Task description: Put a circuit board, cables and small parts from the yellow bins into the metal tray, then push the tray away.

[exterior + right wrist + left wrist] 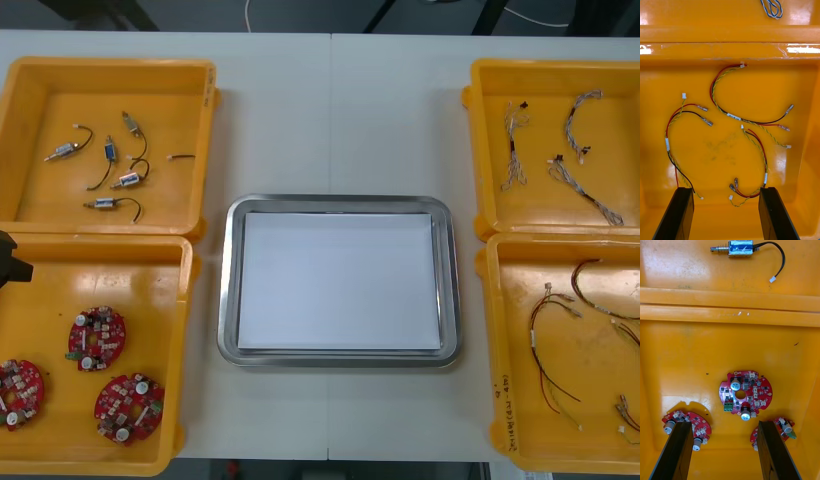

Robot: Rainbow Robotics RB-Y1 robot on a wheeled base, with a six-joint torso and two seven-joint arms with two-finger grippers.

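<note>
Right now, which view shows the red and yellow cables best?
Right wrist view: red and yellow cables lie close and clear ahead of the open right gripper. Front view: small, partly cut off. Left wrist view: left gripper over circuit boards.

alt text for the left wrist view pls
The open left gripper hangs over a yellow bin holding three round red circuit boards. A small metal part lies in the next bin.

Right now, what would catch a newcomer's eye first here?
The white-lined metal tray sits between four yellow bins. Three round red circuit boards lie in the near left bin below the open left gripper; red and yellow cables lie below the open right gripper.
</note>
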